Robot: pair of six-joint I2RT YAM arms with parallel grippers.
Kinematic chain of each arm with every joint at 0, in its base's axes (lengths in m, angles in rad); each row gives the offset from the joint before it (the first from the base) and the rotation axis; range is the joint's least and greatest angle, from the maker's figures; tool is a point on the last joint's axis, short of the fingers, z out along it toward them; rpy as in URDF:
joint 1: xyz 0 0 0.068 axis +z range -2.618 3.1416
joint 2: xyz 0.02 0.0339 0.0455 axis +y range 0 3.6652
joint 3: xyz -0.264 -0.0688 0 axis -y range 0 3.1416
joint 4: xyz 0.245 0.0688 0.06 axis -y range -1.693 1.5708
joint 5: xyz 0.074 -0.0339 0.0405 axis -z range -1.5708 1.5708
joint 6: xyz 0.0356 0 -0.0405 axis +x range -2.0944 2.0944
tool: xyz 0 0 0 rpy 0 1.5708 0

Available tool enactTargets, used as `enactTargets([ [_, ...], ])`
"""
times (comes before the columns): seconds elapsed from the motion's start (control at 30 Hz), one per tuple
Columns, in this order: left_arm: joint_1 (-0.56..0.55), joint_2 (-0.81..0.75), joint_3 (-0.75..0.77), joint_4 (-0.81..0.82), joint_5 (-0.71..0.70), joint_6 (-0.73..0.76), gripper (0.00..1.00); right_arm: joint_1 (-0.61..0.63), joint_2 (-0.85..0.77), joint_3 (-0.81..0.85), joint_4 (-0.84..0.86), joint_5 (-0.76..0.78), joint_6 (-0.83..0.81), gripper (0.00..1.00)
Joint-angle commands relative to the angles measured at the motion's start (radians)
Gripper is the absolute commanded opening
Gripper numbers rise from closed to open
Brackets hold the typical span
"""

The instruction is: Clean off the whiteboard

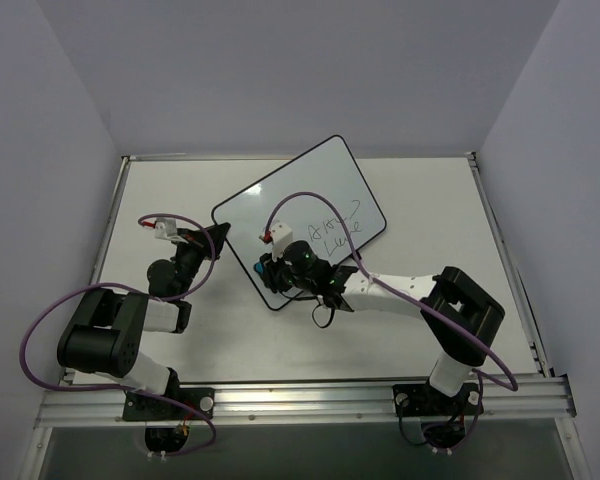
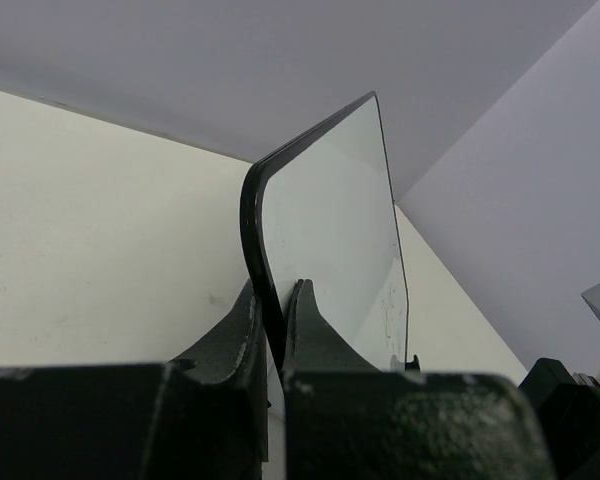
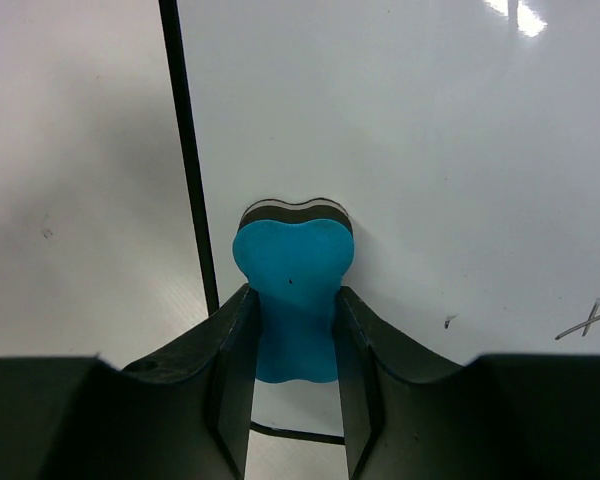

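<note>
The whiteboard (image 1: 300,195) is held tilted above mid-table, with black handwriting (image 1: 335,230) on its right part. My left gripper (image 1: 218,232) is shut on the board's left corner. In the left wrist view the black frame (image 2: 252,215) runs between the two fingers (image 2: 220,345). My right gripper (image 1: 270,270) is over the board's near corner, shut on a small blue eraser (image 3: 292,260). The eraser's dark felt face rests against the white surface (image 3: 430,150), close to the frame edge (image 3: 185,150). A stray pen stroke (image 3: 585,322) shows at the right.
The white table (image 1: 430,200) is bordered by a metal rail (image 1: 310,400) at the near edge, with pale walls on the other three sides. Purple cables (image 1: 50,310) loop off both arms. The right arm's forearm (image 1: 400,290) stretches across the table to the board.
</note>
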Motion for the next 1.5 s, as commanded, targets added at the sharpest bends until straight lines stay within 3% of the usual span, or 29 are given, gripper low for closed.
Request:
enactTargets([
  [0.0, -0.041, 0.019, -0.019, -0.070, 0.097, 0.261, 0.02, -0.029, -0.022, -0.014, -0.074, 0.121, 0.006, 0.00],
  [0.13, -0.042, 0.019, -0.015, -0.074, 0.097, 0.263, 0.02, -0.135, -0.062, -0.049, -0.057, 0.179, 0.012, 0.00],
  [0.37, -0.044, 0.026, -0.012, -0.070, 0.098, 0.263, 0.02, -0.316, -0.047, -0.031, -0.031, 0.112, -0.027, 0.00],
  [0.57, -0.044, 0.029, -0.009, -0.068, 0.098, 0.261, 0.02, -0.488, 0.036, 0.005, -0.005, -0.035, -0.028, 0.00],
  [0.7, -0.044, 0.032, -0.009, -0.068, 0.098, 0.264, 0.02, -0.479, 0.049, 0.026, -0.004, -0.086, -0.032, 0.00],
  [0.97, -0.045, 0.029, -0.009, -0.071, 0.098, 0.266, 0.02, -0.263, 0.030, 0.057, 0.035, -0.062, -0.049, 0.00],
  [1.13, -0.045, 0.022, -0.010, -0.077, 0.098, 0.268, 0.02, -0.194, 0.029, 0.080, 0.015, -0.019, -0.061, 0.00],
  [1.23, -0.045, 0.023, -0.012, -0.076, 0.098, 0.268, 0.02, -0.219, 0.033, 0.091, -0.009, 0.042, -0.072, 0.00],
  [1.47, -0.045, 0.017, -0.013, -0.077, 0.098, 0.266, 0.02, -0.388, 0.033, 0.065, -0.020, 0.024, -0.078, 0.00],
])
